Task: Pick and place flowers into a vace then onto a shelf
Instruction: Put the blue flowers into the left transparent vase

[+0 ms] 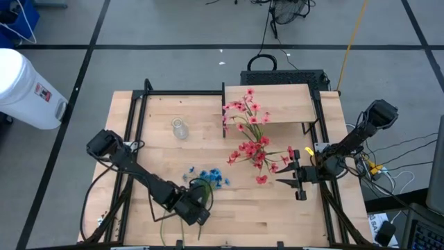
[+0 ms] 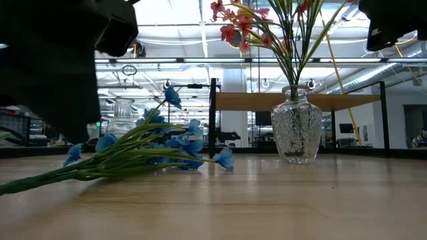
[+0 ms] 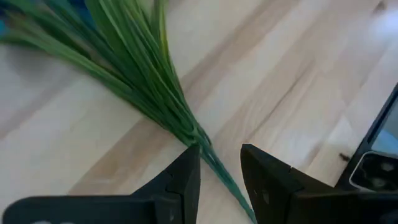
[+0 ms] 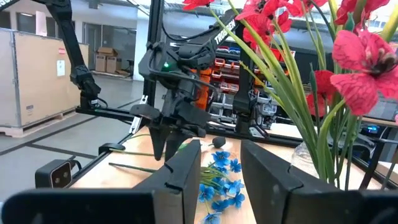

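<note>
The blue-petalled bunch (image 1: 208,177) (image 2: 153,143) lies flat on the tabletop, with its green stalks (image 3: 143,74) running toward the near edge. My left gripper (image 1: 196,212) (image 3: 221,152) is open and points down over the gathered stalks, one finger on each side of the thin stem. The red-pink blossoms (image 1: 253,142) (image 4: 348,68) stand in a cut-glass vase (image 2: 297,127) in front of the shelf (image 1: 270,104). My right gripper (image 1: 286,173) (image 4: 221,149) is open, level, just right of that vase. No white bud shows.
A second, empty glass vase (image 1: 180,128) stands on the far left part of the table. A black frame rail (image 1: 139,118) borders the table. A white bin (image 1: 28,83) sits on the floor beyond the left edge. Bare wood lies between the two flower groups.
</note>
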